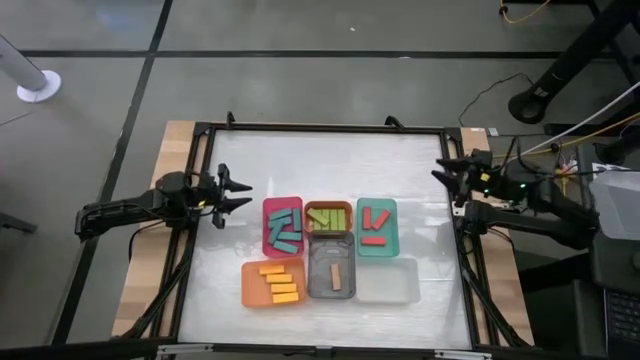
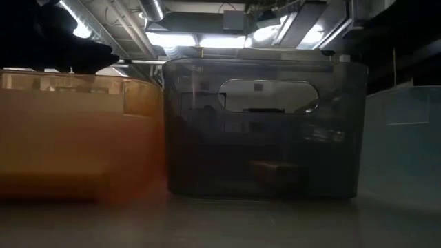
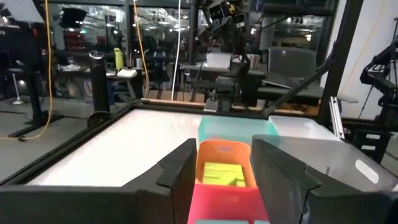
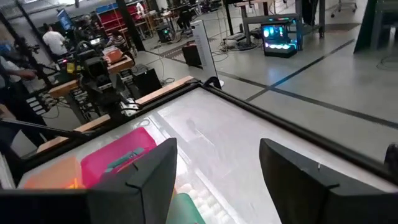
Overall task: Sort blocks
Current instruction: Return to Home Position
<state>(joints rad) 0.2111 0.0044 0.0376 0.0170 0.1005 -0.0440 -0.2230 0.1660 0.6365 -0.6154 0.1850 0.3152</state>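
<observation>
The blocks lie sorted in trays at the table's middle. Teal blocks [image 1: 283,228] fill a pink tray [image 1: 268,212]. Lime green blocks [image 1: 330,217] sit in a small orange-brown tray, and red blocks [image 1: 375,226] in a teal tray [image 1: 390,248]. Yellow-orange blocks [image 1: 280,283] lie in an orange tray [image 1: 250,290]. A brown block [image 1: 336,276] lies in a grey tray [image 1: 318,285]; the low view shows this brown block [image 2: 275,169] through the tray's wall. My left gripper [image 1: 232,195] hangs open at the table's left side, my right gripper [image 1: 447,181] open at the right side.
A clear tray [image 1: 387,282] stands right of the grey one, with nothing showing in it. A black frame [image 1: 320,129] borders the white table top. Bare table lies between each gripper and the trays, and across the far half. People and benches show in the room beyond.
</observation>
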